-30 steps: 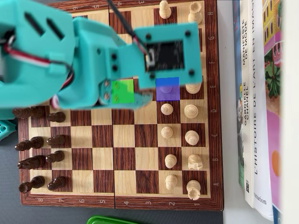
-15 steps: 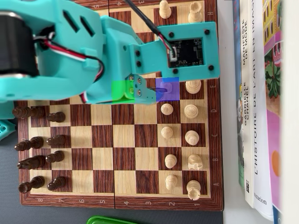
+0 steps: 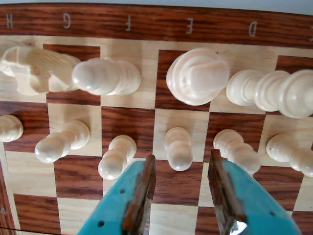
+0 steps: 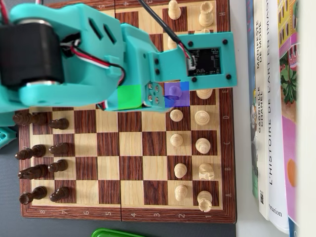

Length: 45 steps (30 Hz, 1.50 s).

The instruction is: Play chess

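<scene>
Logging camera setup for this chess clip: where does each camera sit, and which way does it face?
Wrist view: rides on the arm, looking down past the open gripper at white pieces toward the lettered board edge; only the fingers show.
Overhead view: fixed above, facing straight down on the chessboard; the teal arm covers the upper left.
Shared: the white pawn before the gripper.

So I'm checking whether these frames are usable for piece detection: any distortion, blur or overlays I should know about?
Wrist view: wide-angle bending curves the board edge, the white pieces lean outward, close-up and slightly soft, and the tool is open. Overhead view: sharp, evenly lit, but the arm hides part of the board, and a green square and a purple square look overlaid.
</scene>
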Each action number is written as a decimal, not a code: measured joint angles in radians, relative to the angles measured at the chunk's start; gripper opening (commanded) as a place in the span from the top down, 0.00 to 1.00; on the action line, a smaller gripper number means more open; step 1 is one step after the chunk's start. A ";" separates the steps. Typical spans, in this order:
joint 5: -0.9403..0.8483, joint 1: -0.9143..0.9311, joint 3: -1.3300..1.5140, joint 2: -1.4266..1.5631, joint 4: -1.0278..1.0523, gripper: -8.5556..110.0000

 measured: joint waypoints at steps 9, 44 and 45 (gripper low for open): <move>0.000 0.014 -0.025 -0.031 0.000 0.79; 0.000 0.023 -0.029 -0.071 0.000 0.81; 0.000 0.023 -0.029 -0.071 0.000 0.82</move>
